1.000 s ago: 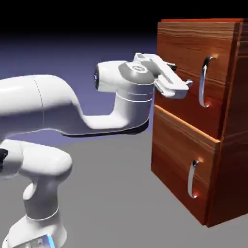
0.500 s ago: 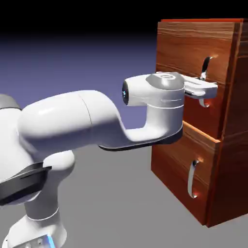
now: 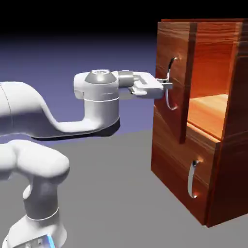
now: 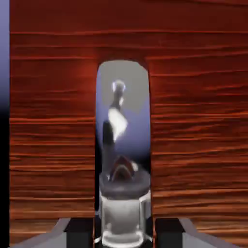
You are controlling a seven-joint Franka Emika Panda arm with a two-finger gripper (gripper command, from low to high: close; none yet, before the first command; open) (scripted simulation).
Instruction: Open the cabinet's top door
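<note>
The reddish-brown wood-grain cabinet stands at the exterior view's right. Its top door stands out from the cabinet front, and a lit orange inside shows behind it. My gripper reaches in level from the left and is shut on the door's curved silver handle near its middle. In the hand view the handle runs up the middle between the dark fingertips, with the door's wood filling the picture behind it.
Below the open door sits the shorter lower panel, closed, with its small silver handle. My white arm stretches across from the lower left over the grey table.
The gripper closed on the top door's handle and then drew back to the left. The door came out with it, and the cabinet's inside now shows.
</note>
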